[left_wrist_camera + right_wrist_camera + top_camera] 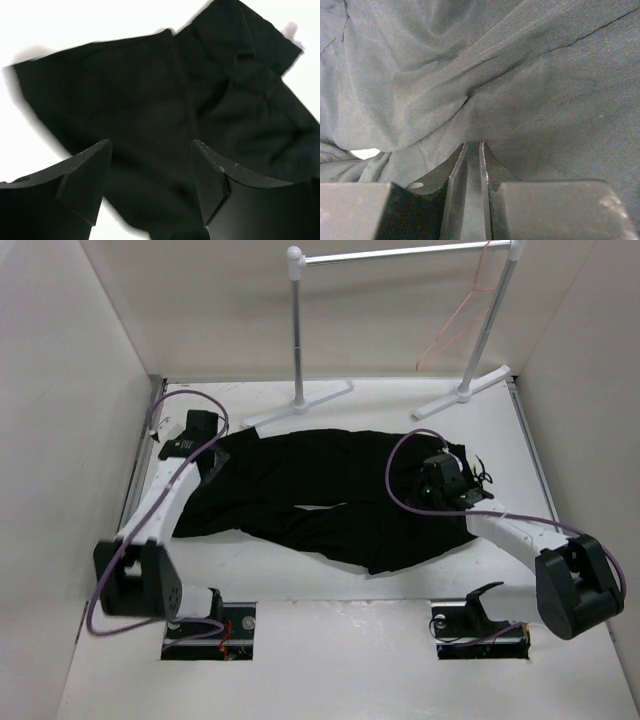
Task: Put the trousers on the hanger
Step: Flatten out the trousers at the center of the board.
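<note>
The left gripper (151, 145) hovered with its fingers (90, 170) spread wide and holding nothing, over the left end of the trousers (320, 490) near the desk's (300, 585) far left corner. The right gripper (473, 145) had its fingers (457, 170) pressed almost together, holding nothing, just over the trousers toward the right edge. The hanger (455, 325) hung from the rack (400, 252) at the far right corner. Bare desk ran along the near edge.

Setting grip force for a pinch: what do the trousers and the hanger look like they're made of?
Trousers: thin woven cloth, matte black, probably a light suiting fabric; it bunches into soft creases in the right wrist view. Hanger: thin pink-red wire, likely coated metal, but too small here to confirm.
</note>
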{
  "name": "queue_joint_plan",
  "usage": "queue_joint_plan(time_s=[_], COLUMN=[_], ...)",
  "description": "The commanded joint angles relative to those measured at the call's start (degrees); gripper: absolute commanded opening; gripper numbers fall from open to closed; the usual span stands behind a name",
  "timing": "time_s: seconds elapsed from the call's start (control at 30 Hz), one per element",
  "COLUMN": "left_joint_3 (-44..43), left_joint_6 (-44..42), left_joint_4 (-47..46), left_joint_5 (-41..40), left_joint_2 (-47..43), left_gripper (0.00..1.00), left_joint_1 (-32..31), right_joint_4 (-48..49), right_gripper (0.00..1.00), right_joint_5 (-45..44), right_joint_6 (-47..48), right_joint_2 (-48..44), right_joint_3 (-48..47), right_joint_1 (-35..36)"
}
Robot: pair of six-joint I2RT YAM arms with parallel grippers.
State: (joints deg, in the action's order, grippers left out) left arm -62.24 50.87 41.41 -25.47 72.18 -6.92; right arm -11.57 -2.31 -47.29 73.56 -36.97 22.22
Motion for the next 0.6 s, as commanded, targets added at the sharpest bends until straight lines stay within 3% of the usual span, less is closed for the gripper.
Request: queue_joint_plan(time_s=[0.0, 0.17, 0.4, 0.47, 0.57], left_joint_3=[-3.06, -11.92, -18.09, -18.36, -18.01], left_joint_6=[-5.17, -6.04, -8.07, -8.07, -7.72], left_joint_4=[-15.88, -21.81, -23.92, -24.44, -24.62], left_joint_5=[7.78, 15.27, 19.85, 20.20, 19.68], left_joint_2=[9.43, 26.84, 38.64, 40.49, 40.33], left_gripper=[0.63, 0.63, 0.57, 0.45, 0.15], left_joint_1=[5.54, 11.62, 12.76, 12.76, 12.94], right_joint_4=[0.85, -0.29, -0.82, -0.82, -0.82], right_gripper=[0.25, 0.35, 0.42, 0.42, 0.42], right_joint_5=[0.46, 0.46, -0.33, -0.42, -0.51], right_joint_6=[1.41, 1.67, -1.14, -1.75, -1.93], right_joint_2=[-2.45, -4.47, -5.88, -5.45, -4.74], right_joint_3=[-1.17, -1.26, -0.47, -0.64, -1.61], right_joint_1=[1.20, 3.75, 6.39, 6.91, 7.70])
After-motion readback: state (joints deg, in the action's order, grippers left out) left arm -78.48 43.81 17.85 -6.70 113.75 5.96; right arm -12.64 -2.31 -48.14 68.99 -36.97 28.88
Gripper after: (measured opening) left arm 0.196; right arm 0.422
